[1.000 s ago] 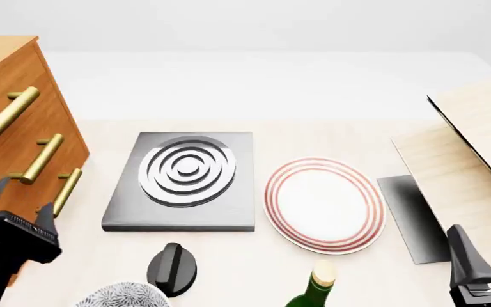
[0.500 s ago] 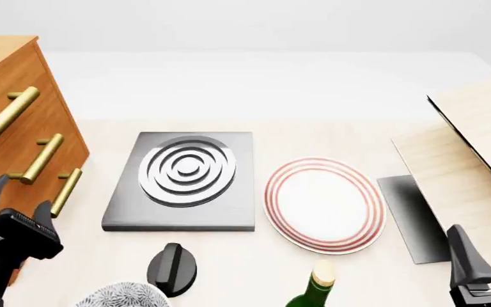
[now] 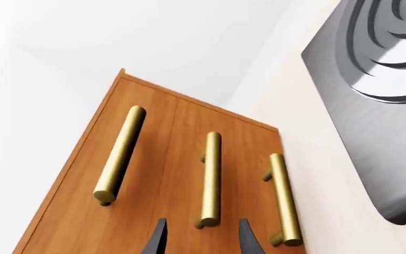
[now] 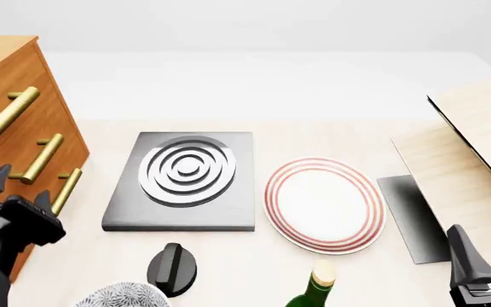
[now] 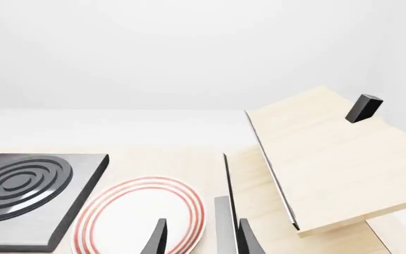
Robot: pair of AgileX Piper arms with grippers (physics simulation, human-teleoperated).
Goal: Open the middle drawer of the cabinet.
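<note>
The orange-brown cabinet (image 4: 48, 105) stands at the table's left edge, with three brass bar handles on its front. The middle drawer is shut flush with the others, and its handle (image 4: 41, 158) is the second bar. My left gripper (image 4: 22, 184) is open, just in front of the lower two handles. In the left wrist view the cabinet (image 3: 167, 143) fills the middle of the frame. There the near end of the middle handle (image 3: 210, 179) lies between the tips of my left gripper (image 3: 201, 235), apart from both. My right gripper (image 4: 487, 242) stands open and empty at the front right.
A grey ringed hob slab (image 4: 181, 182) lies next to the cabinet, and a red-ringed plate (image 4: 324, 203) beside it. A black knob (image 4: 173, 267), a speckled object (image 4: 122, 295) and a green bottle (image 4: 314, 291) sit along the front. Pale wood boards (image 4: 475, 147) lean at the right.
My left gripper has moved a little forward toward the cabinet's handles, staying open. The right arm has not moved.
</note>
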